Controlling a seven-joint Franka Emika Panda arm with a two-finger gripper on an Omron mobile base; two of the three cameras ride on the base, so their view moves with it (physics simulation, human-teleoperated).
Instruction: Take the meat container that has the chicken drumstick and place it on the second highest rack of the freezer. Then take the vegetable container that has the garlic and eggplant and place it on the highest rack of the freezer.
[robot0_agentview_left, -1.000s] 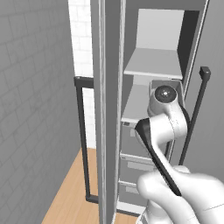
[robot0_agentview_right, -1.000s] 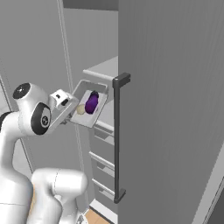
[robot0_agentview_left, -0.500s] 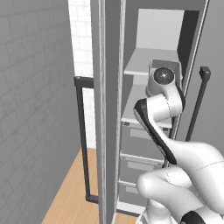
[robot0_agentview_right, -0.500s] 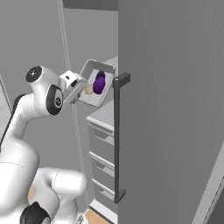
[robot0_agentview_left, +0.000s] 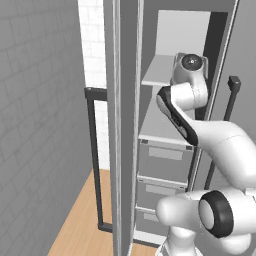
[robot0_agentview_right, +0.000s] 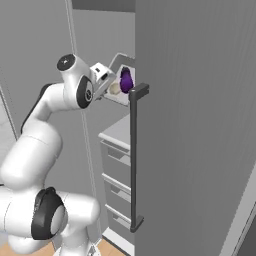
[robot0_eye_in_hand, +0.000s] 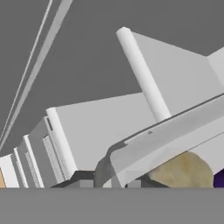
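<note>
My gripper (robot0_agentview_right: 108, 84) is shut on the near rim of the vegetable container (robot0_agentview_right: 121, 99), a pale see-through tray held tilted at the height of the freezer's (robot0_agentview_left: 170, 150) upper shelves. Inside it lie the dark purple eggplant (robot0_agentview_right: 126, 80) and the beige garlic (robot0_agentview_right: 115, 88). In the hand view my gripper (robot0_eye_in_hand: 109, 181) holds the container rim (robot0_eye_in_hand: 175, 140), with the garlic (robot0_eye_in_hand: 183, 170) and a sliver of eggplant (robot0_eye_in_hand: 218, 179) behind it. The highest rack (robot0_agentview_left: 157, 74) lies just left of my wrist. The chicken drumstick is hidden.
The lower shelf board (robot0_agentview_right: 117, 131) sits above grey drawers (robot0_agentview_left: 165, 160). The open right door with its dark bar handle (robot0_agentview_right: 134, 155) stands close beside the container. The left door, edge-on (robot0_agentview_left: 122, 125), carries another handle (robot0_agentview_left: 92, 150). A tiled wall (robot0_agentview_left: 40, 100) is at left.
The arm has risen with the vegetable container, from about the lower shelf's height up to the highest rack's height, and reached further into the freezer.
</note>
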